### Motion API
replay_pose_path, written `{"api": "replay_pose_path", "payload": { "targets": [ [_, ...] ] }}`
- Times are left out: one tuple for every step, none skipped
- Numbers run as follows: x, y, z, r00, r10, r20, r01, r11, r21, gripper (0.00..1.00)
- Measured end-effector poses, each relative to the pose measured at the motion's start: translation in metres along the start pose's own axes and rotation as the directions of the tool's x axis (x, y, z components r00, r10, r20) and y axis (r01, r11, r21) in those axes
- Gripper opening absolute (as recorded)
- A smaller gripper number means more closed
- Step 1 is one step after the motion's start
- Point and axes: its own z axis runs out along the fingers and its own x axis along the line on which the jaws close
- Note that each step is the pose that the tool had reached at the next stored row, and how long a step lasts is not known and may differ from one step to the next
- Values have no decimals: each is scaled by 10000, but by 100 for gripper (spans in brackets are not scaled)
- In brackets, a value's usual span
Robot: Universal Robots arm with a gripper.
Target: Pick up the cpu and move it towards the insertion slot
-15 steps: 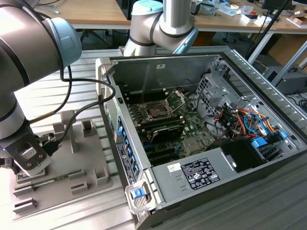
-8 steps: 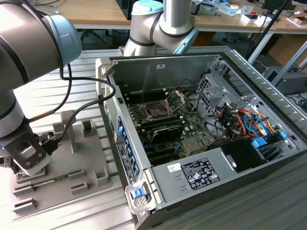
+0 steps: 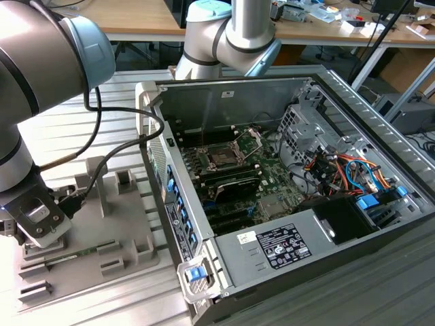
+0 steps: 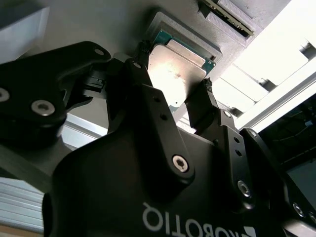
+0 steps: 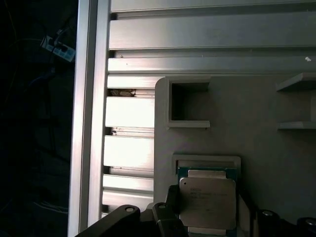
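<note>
Nearest the lens in the second wrist view, black matte gripper [image 4: 175, 66] with round screw heads, its two fingers [image 4: 150, 98] drawn in against opposite edges of the cpu [image 4: 180, 74] and gripping it. Flat square chip, dull silver lid on a green base, at the shallow framed recess of the grey tray [image 5: 247, 128]; whether lifted clear or resting there, impossible to tell. Added by the first wrist view: more of the tray, smooth plastic with small walled pockets, lying on a ribbed aluminium table [image 5: 197, 39]. Added by the exterior view: open metal computer case [image 3: 204, 102], green motherboard [image 3: 268, 173], and the insertion slot [image 3: 223, 157], dark centre inside a silver frame, well apart from the gripper, toward the exterior view's right.
</note>
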Motion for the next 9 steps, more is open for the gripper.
{"api": "replay_pose_path", "payload": {
  "targets": [
    [0,0,-3,10000,0,2,0,10000,-1,55],
    [0,0,-4,10000,0,3,0,10000,-1,55],
    [0,0,-7,10000,0,0,0,10000,0,55],
    [0,0,-8,10000,0,1,0,10000,-1,55],
    [0,0,-12,10000,0,0,0,10000,0,55],
    [0,0,-15,10000,0,-1,0,10000,1,55],
    [0,1,-17,10000,0,-1,0,10000,1,55],
    [0,1,-22,10000,0,0,0,10000,0,55],
    [0,1,-30,10000,0,-1,0,10000,1,55]
  ]
}}
